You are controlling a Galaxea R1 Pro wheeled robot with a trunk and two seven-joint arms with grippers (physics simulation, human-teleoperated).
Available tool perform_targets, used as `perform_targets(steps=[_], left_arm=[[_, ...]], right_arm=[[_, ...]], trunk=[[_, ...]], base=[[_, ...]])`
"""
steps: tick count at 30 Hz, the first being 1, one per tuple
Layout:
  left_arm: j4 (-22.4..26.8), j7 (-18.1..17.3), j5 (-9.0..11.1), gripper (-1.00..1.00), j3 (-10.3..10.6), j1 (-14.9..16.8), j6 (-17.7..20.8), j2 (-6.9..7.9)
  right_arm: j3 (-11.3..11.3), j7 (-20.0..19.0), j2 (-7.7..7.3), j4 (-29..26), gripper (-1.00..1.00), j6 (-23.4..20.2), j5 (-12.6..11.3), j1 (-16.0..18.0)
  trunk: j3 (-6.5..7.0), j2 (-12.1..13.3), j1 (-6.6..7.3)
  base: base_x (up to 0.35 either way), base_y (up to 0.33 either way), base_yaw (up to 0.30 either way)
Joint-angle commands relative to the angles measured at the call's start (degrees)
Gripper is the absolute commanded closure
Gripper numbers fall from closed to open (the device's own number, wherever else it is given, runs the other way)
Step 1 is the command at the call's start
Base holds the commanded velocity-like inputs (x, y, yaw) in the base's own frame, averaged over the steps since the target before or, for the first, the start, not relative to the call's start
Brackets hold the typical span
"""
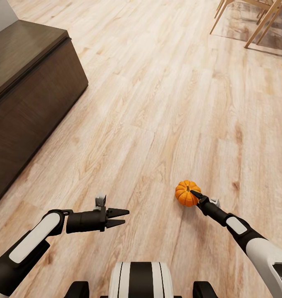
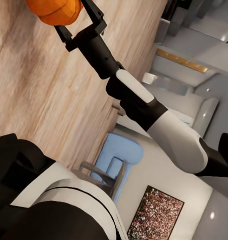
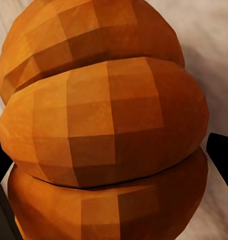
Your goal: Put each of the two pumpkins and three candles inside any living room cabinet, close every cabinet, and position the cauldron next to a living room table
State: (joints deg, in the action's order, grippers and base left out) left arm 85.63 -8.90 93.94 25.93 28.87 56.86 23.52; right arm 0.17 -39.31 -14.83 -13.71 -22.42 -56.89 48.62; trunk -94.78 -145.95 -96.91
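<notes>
A small orange ribbed pumpkin [image 1: 186, 193] sits between the fingers of my right gripper [image 1: 193, 193], which is shut on it low over the wood floor. The left wrist view shows the same pumpkin [image 2: 53, 10] clamped by the right gripper [image 2: 72, 19]. Up close in the right wrist view, the pumpkin [image 3: 108, 130] has dark fingers [image 3: 221, 150] at its sides. My left gripper [image 1: 123, 218] hovers open and empty to the left of the pumpkin. The dark-brown cabinet [image 1: 29, 91] stands at the left, its front shut.
Light wooden chair legs [image 1: 256, 22] stand on a rug at the far right. My own base [image 1: 141, 281] is at the near edge. Open wood floor [image 1: 157, 107] lies between me and the cabinet. A blue armchair [image 2: 118, 161] appears in the left wrist view.
</notes>
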Motion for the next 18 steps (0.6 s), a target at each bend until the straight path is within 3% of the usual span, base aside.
perform_targets(steps=[1, 18], left_arm=[[-0.03, -0.59, -0.46, -1.0, 0.09, 0.05, 0.01, 0.04], [-0.03, -0.56, -0.48, -1.0, 0.09, 0.05, 0.01, 0.04]], right_arm=[[0.6, 0.97, -0.02, 0.17, 1.0, 0.04, 0.64, -0.02], [0.45, 0.37, -0.11, 0.11, 1.0, 0.25, 0.39, -0.02]], trunk=[[-0.04, -0.01, -0.01], [-0.04, -0.01, -0.01]], base=[[0.0, 0.0, 0.0], [0.0, 0.0, 0.0]])
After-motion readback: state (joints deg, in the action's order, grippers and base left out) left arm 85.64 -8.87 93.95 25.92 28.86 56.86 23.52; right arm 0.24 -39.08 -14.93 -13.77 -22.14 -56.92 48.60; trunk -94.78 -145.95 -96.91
